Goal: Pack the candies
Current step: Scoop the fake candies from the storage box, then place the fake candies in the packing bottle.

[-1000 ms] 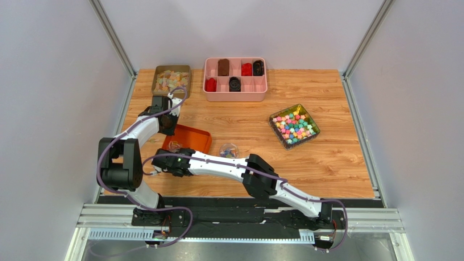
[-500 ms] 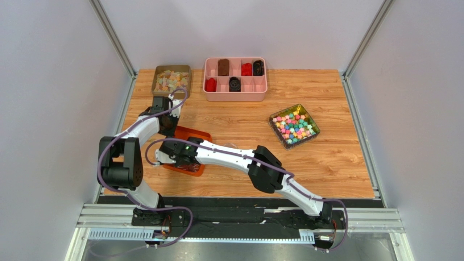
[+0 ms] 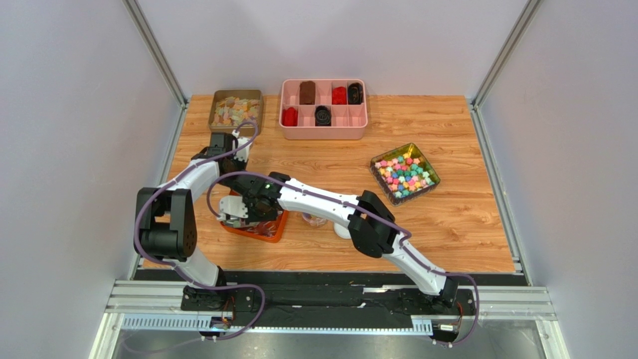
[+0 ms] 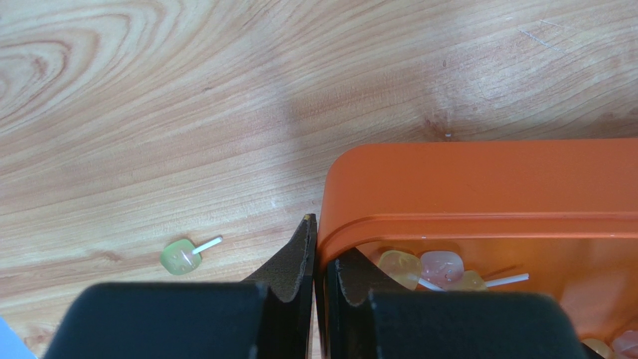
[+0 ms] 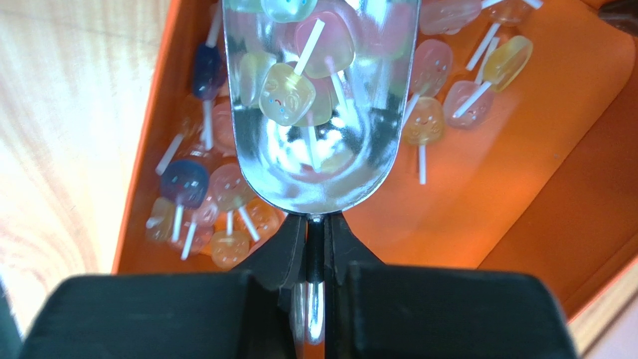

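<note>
Near the wooden table's point(image 4: 150, 112) left edge, an orange metal tray point(image 5: 146, 149) holds translucent pastel stick candies point(image 5: 185, 183); the left gripper point(image 4: 314, 258) pinches its rim. Above it the right gripper point(image 5: 314, 247) clamps a shiny metal scoop point(image 5: 329, 187) carrying more. One green candy point(image 4: 180, 258) lies on the table beside the tray.

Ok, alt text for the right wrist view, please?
The right gripper is shut on the handle of a shiny metal scoop holding pastel candies on white sticks, above an orange tray scattered with more.
</note>
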Robot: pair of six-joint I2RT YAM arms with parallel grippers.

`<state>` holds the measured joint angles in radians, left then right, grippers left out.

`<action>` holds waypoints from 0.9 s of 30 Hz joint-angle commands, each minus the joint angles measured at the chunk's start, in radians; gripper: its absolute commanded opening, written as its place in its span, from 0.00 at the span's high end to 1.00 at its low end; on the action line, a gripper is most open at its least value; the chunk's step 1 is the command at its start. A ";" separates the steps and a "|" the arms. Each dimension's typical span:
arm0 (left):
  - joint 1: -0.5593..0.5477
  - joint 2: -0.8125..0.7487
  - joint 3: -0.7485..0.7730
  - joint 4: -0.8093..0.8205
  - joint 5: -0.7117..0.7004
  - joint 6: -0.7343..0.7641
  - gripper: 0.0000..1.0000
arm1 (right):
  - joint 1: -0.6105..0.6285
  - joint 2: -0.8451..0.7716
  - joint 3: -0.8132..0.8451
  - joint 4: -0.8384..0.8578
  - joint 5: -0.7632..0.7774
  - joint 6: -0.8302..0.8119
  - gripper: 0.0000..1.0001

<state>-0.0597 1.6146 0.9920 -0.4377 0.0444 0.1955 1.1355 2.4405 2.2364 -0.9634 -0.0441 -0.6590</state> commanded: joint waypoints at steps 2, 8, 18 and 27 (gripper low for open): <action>-0.006 0.001 0.040 0.016 0.025 -0.021 1.00 | -0.032 -0.127 0.000 0.014 -0.125 -0.013 1.00; -0.006 0.008 0.045 0.013 0.035 -0.019 1.00 | -0.056 -0.150 -0.006 -0.008 -0.168 -0.062 1.00; -0.006 0.013 0.048 0.005 0.038 -0.013 1.00 | -0.080 -0.210 -0.015 -0.067 -0.227 -0.140 1.00; -0.005 0.025 0.053 0.007 0.026 -0.010 1.00 | -0.117 -0.399 -0.216 -0.153 -0.169 -0.198 1.00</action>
<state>-0.0624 1.6375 1.0035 -0.4461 0.0540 0.1955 1.0420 2.1735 2.0853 -1.0641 -0.2359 -0.8127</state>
